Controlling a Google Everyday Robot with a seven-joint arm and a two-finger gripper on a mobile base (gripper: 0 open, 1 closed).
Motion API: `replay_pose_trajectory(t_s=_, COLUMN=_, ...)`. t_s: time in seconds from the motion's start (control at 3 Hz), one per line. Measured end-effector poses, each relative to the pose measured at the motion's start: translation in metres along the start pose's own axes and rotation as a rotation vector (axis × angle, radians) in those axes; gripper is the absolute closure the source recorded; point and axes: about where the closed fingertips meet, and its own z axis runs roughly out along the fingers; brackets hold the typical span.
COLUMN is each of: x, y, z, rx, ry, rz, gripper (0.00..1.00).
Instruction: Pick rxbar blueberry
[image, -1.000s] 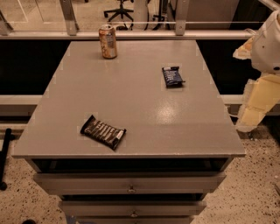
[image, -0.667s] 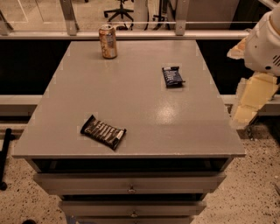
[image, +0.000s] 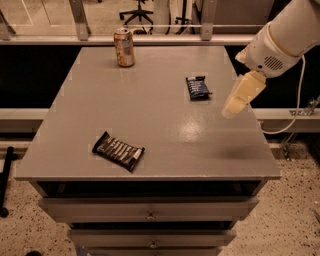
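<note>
desk (image: 150, 115) smooth grey, semi-matt with a sheen patch (near right side). rxbar blueberry (image: 198, 87) wrapper glossy. can (image: 124, 47) metal. gripper (image: 232, 106), above desk's right edge, cream matt plastic.

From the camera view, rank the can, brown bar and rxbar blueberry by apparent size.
1. brown bar, though nearest the camera
2. can
3. rxbar blueberry
The gripper hovers right of the rxbar blueberry.
</note>
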Motion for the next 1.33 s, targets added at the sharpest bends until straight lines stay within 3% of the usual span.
replay_pose_trajectory(t_s=0.67, x=-0.031, y=-0.048, z=0.069, rx=-0.027, ry=-0.181, rz=0.151, gripper=0.00)
replay_pose_trajectory(t_s=1.33, x=-0.050, y=-0.088, z=0.121, rx=-0.033, ry=-0.295, rz=0.247, gripper=0.00)
